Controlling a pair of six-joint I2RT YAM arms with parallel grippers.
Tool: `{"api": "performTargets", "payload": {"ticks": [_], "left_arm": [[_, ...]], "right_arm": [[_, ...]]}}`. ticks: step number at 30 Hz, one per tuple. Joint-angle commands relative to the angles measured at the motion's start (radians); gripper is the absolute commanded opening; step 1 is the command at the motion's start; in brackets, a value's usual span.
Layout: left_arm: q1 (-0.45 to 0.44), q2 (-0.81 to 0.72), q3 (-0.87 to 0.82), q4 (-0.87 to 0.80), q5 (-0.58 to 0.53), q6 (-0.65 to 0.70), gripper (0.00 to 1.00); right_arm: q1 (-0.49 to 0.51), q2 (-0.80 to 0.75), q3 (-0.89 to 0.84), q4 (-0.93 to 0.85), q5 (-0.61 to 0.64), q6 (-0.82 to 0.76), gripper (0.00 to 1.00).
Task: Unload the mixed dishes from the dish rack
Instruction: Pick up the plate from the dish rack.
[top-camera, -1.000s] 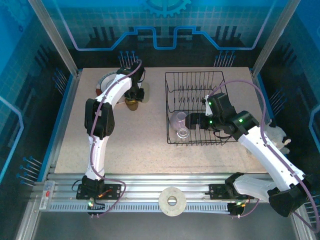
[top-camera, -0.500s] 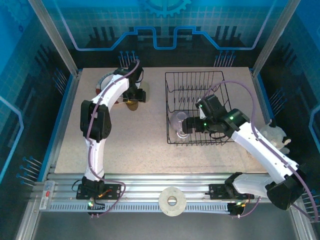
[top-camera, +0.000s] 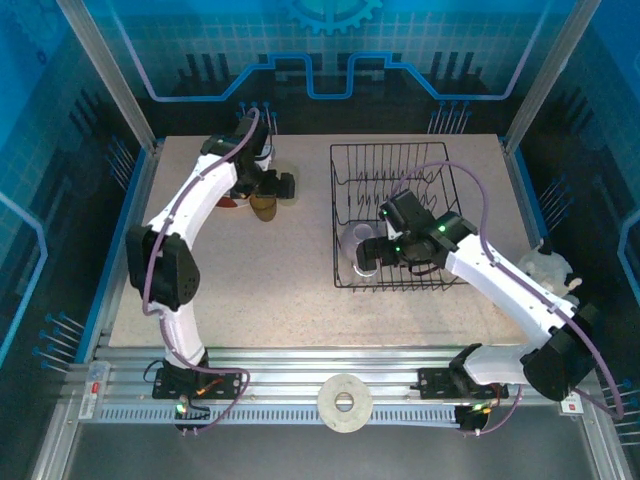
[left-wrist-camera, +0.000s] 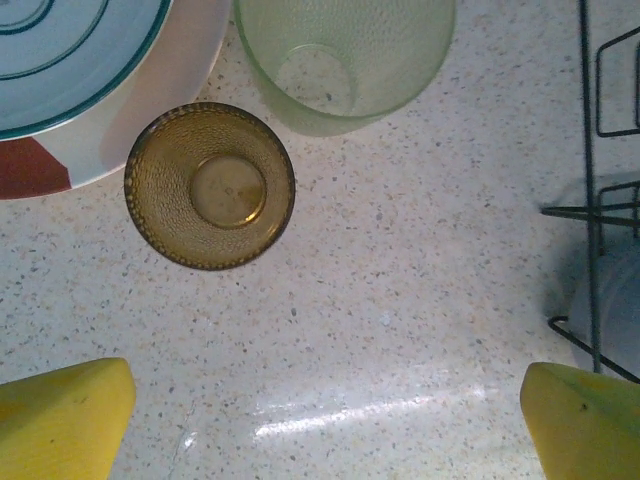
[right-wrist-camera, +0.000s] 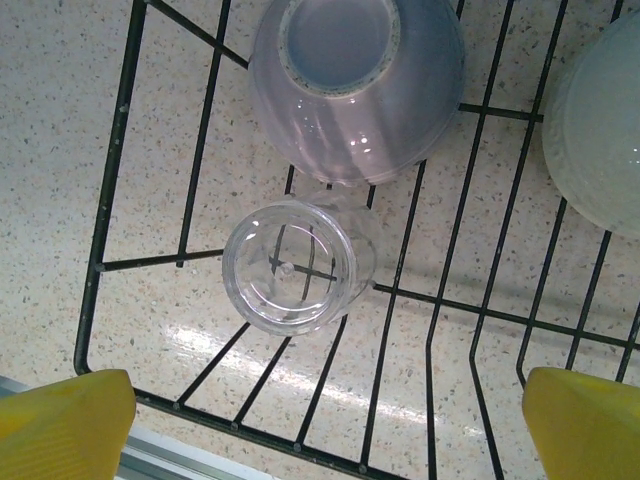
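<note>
Speckled table (top-camera: 280, 270) carries the black wire dish rack (top-camera: 334, 210) on its back-right part. Nr table's back-left corner, green-striped plate (left-wrist-camera: 70, 40) lies on a red-rimmed plate (left-wrist-camera: 30, 170). Nr rack's front-left corner: lilac cup (right-wrist-camera: 355, 90), looks base-up, w/ a small clear cup (right-wrist-camera: 290, 265) just in front; a pale dish (right-wrist-camera: 600, 120) sits beside the lilac one. On table btwn plates & rack: pale green cup (left-wrist-camera: 345, 55), amber cup (left-wrist-camera: 210, 186) just beside it, at the plate rim. Left tool (left-wrist-camera: 322, 420) over bare table nr amber cup, jaws wide apart, empty. Right tool (right-wrist-camera: 322, 425) above clear cup, jaws wide apart, empty.
</note>
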Motion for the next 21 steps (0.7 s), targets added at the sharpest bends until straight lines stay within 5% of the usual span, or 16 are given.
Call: {"api": "performTargets", "payload": {"ticks": [1,6,13,21], "left_arm": [[0.010,-0.137,-0.047,0.023,0.038,-0.016,0.99],[0.010,-0.352,-0.173,0.126,0.121,-0.040,0.99],[0.017,-0.712,-0.561,0.577,0.446,-0.186,0.99],[0.016,-0.825,-0.822,0.861,0.658,-0.371,0.99]], "right_arm": [[0.017,0.024,0.032,-0.020,0.025,-0.016,1.00],[0.024,0.062,0.029,-0.024,0.028,-0.021,1.00],[0.031,0.129,0.056,-0.010,0.009,-0.019,1.00],[0.046,0.195,0.065,0.024,-0.007,0.001,0.98]]}}
